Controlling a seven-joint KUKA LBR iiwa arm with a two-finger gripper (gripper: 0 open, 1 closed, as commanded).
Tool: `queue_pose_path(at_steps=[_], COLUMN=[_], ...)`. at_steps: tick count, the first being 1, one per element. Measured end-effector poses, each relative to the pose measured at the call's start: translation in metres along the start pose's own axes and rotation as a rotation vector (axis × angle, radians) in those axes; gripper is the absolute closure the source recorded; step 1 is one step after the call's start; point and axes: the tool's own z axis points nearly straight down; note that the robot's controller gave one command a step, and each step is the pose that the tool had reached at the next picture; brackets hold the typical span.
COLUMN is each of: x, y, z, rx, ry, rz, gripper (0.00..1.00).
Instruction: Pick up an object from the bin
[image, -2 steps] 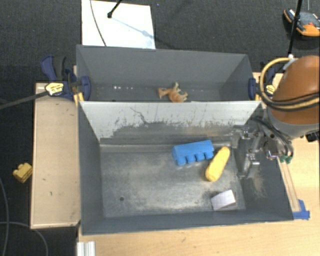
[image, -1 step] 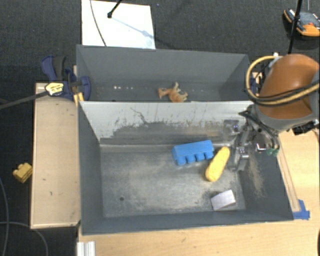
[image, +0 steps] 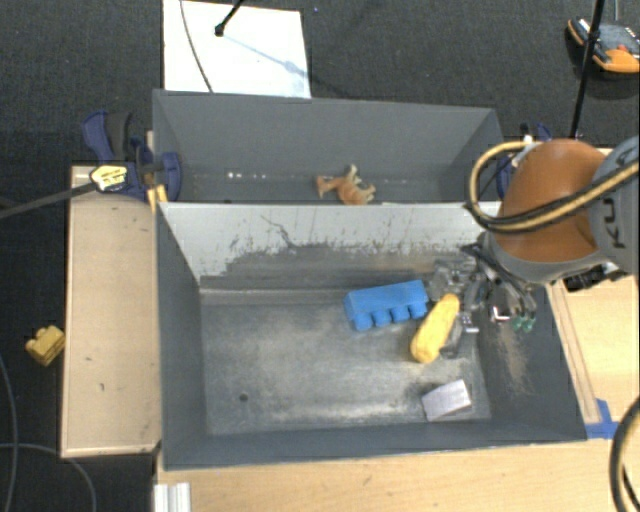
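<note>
Grey, scuffed metal lines the bin (image: 290, 370), where a KUKA arm with an orange wrist cover (image: 545, 200) reaches in over the right wall. Its gripper (image: 468, 308) hangs at the upper end of a yellow banana-shaped toy (image: 432, 334). The toy lies tilted on the floor near the right wall, roughly midway between the far and near edges. A blue ridged block (image: 388, 304) sits just beside the toy's upper end, on the side away from the arm. A small grey block (image: 446, 398) rests apart, toward the near right corner, and a tan figure (image: 345, 186) lies well off on the far ledge. From where I stand I cannot tell whether the gripper is apart or clamped; its metalwork hides the tips. The yellow toy looks to be the one being secured. A good grasp would close across its narrow width, nearer the middle than the tip, stay clear of the blue block, and rise straight up, since the rounded body could slip or swing.
</note>
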Motion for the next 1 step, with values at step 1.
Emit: queue_pose_path(at_steps=[1], x=[0.0184], y=[-0.0158], z=[0.0448], rx=[0.001], ry=[0.001], rz=[-0.062], gripper=[0.00])
